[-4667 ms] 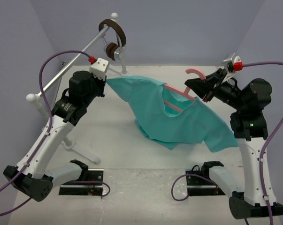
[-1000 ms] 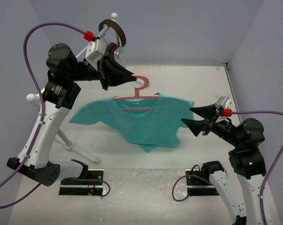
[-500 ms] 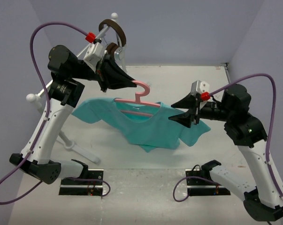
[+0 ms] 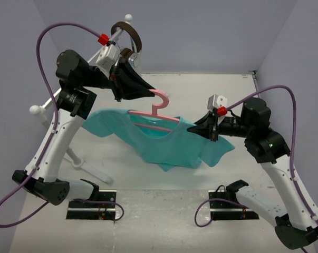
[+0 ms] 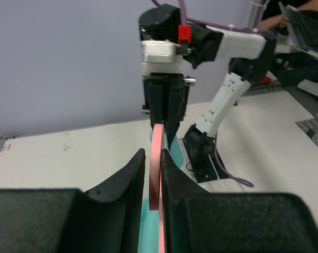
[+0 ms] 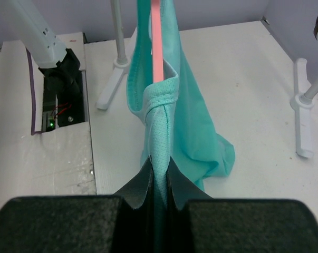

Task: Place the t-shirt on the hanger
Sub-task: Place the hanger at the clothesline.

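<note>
The pink hanger (image 4: 154, 112) hangs in the air with its hook at my left gripper (image 4: 150, 94), which is shut on the hook (image 5: 157, 174). The teal t-shirt (image 4: 164, 142) drapes over the hanger's arms, its collar around the neck. On the shirt's right shoulder, my right gripper (image 4: 192, 129) is shut on a fold of cloth. The right wrist view shows that cloth (image 6: 160, 142) pinched between the fingers, with the hanger's pink bar (image 6: 157, 42) edge-on above. The shirt's lower part hangs just above the table.
A white rail stand (image 4: 74, 79) runs diagonally at the left, with brown headphones (image 4: 128, 39) on its far end. Its foot (image 4: 90, 167) rests on the table near the left base. The white table (image 4: 227, 95) is walled at back and sides.
My right gripper has come down, swung left to the shirt's right shoulder and shut on the cloth. The left gripper has risen and taken over the hanger.
</note>
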`<state>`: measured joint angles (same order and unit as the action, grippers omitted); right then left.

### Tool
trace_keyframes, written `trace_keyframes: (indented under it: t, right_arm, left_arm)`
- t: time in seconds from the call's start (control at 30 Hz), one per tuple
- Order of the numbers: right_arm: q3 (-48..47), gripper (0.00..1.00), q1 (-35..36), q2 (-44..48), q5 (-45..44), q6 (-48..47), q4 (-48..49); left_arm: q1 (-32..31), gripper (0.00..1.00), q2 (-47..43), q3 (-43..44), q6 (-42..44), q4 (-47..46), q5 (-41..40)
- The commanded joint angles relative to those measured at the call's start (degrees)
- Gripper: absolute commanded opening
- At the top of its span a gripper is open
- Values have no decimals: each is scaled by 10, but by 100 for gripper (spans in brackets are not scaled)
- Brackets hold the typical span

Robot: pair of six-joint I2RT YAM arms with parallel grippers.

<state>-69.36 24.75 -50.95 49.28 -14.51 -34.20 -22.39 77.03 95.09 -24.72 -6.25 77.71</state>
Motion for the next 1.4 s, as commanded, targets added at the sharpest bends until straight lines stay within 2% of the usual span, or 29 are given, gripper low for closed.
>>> trace_keyframes:
  t: [0.0,0.03,0.07,0.1,0.13,0.23,0.37,0.5,0.6,0.7,0.8,0.9,1.13,1.37]
  right_arm:
    - [32,0,4,24,30,27,91]
    - [37,0,4,26,27,29,96]
    - [43,0,4,29,17,35,102]
    - [46,0,4,29,11,37,107]
    - [48,0,4,28,2,42,107]
    - [50,0,4,18,-29,68,120]
    - [54,0,5,-5,-67,114,142]
    - [56,0,35,-36,-115,165,203]
    - [19,0,76,-73,-183,180,220]
    - [-31,0,115,-156,-258,216,266]
    - [-101,0,158,-237,-328,232,293]
    - [-168,0,201,-319,-373,225,310]
    - [-340,0,238,-486,-395,249,308]
    - [-375,0,247,-543,-402,258,309]
  left_arm:
    - [11,31,-11,21,8,15,-110]
    - [11,45,-14,20,9,16,-128]
    - [10,76,-18,21,8,18,-168]
    - [10,97,-24,22,11,22,-188]
    - [10,100,-25,23,12,24,-211]
    - [11,100,-62,26,13,52,-334]
    - [11,100,-140,5,16,111,-619]
    - [11,100,-217,-35,32,130,-774]
    - [11,100,-264,-69,40,134,-771]
    - [11,100,-344,-130,52,135,-745]
    - [10,100,-395,-180,58,141,-754]
    - [10,100,-429,-182,71,156,-759]
    - [10,100,-425,-119,112,220,-755]
    - [10,100,-433,-120,139,241,-769]
